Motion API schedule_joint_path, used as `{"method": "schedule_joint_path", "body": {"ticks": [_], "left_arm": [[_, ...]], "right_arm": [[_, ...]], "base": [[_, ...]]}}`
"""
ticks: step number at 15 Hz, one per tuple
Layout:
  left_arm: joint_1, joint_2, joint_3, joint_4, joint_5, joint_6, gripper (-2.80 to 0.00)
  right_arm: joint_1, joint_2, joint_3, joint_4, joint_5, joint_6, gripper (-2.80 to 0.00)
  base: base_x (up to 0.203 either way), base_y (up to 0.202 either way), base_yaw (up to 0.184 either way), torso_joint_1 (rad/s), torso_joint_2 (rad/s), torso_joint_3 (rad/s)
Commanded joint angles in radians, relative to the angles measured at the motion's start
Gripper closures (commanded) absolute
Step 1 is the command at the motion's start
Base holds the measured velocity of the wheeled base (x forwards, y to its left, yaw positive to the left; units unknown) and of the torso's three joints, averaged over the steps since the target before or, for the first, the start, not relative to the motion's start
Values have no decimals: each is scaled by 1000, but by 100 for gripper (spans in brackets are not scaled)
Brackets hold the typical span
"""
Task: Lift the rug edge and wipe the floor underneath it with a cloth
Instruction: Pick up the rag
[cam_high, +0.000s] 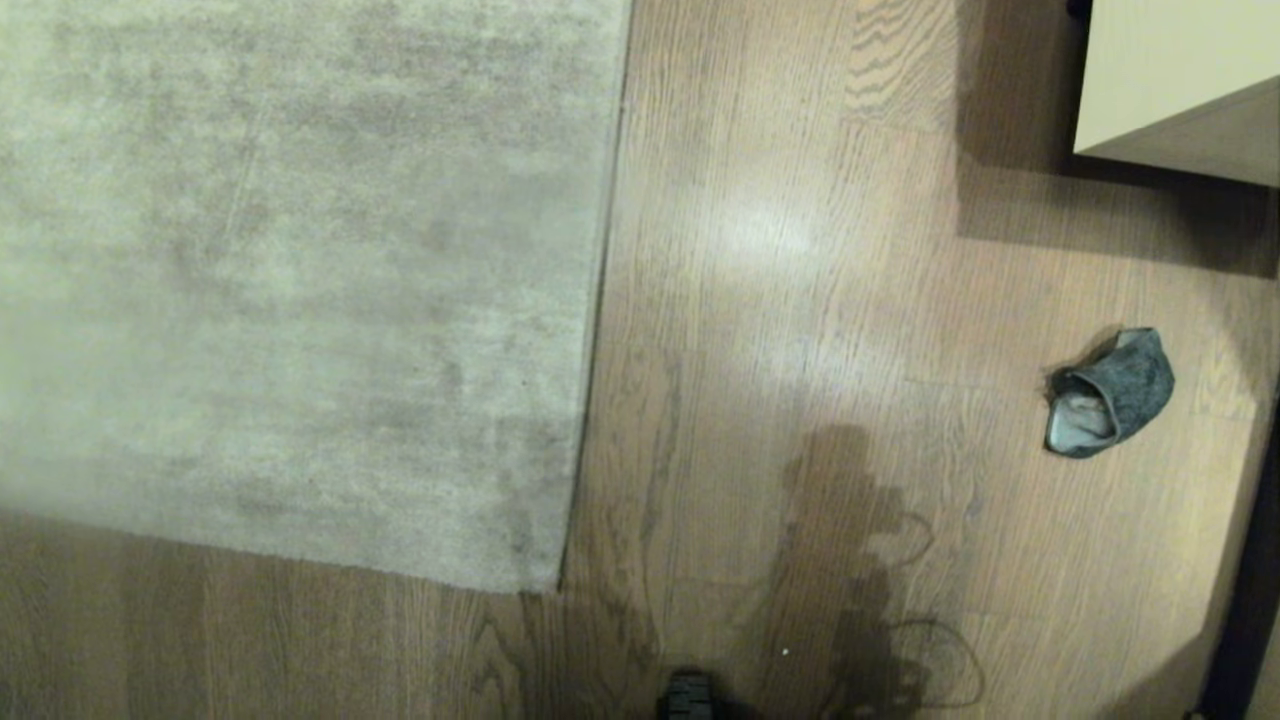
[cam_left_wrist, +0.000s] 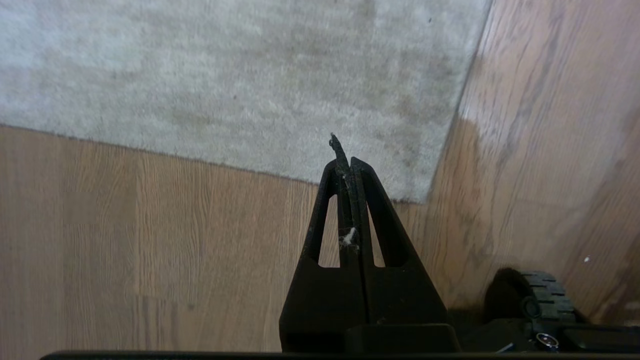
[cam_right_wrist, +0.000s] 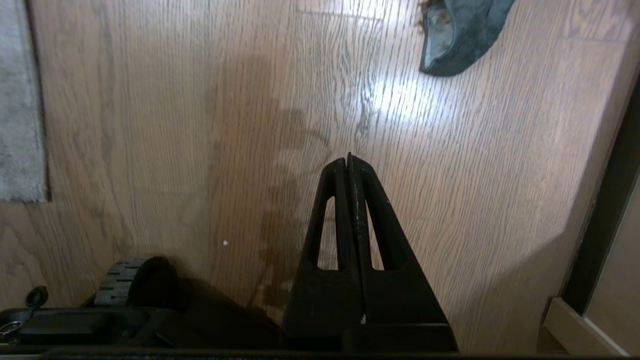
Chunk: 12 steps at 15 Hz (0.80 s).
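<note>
The pale grey-beige rug (cam_high: 290, 280) lies flat on the wood floor (cam_high: 800, 400), filling the left of the head view; its corner (cam_high: 555, 585) points toward me. A crumpled dark grey-green cloth (cam_high: 1110, 393) rests on the planks at the right. Neither arm shows in the head view. In the left wrist view my left gripper (cam_left_wrist: 345, 162) is shut and empty, hanging above the rug (cam_left_wrist: 240, 85) near its corner. In the right wrist view my right gripper (cam_right_wrist: 348, 162) is shut and empty over bare floor (cam_right_wrist: 200, 125), with the cloth (cam_right_wrist: 457, 35) well beyond its tips.
A pale cabinet (cam_high: 1180, 80) stands at the back right and casts a shadow on the floor. A dark strip (cam_high: 1245, 620) runs along the right edge. One wheel of my base (cam_high: 688, 697) shows at the bottom; it also appears as a wheel (cam_left_wrist: 542, 295) in the left wrist view.
</note>
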Motion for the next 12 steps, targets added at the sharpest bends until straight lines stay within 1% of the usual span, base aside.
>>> {"method": "schedule_joint_path", "body": {"ticks": [1, 10, 12], "left_arm": [[0, 1, 0, 0, 1, -2, 0], [0, 1, 0, 0, 1, -1, 0], [0, 1, 0, 0, 1, -2, 0]], "right_arm": [[0, 0, 0, 0, 1, 1, 0], [0, 0, 0, 0, 0, 1, 0], [0, 0, 0, 0, -1, 1, 0]], "base": [[0, 0, 0, 2, -2, -193], [0, 0, 0, 4, 4, -198], [0, 0, 0, 1, 0, -103]]}}
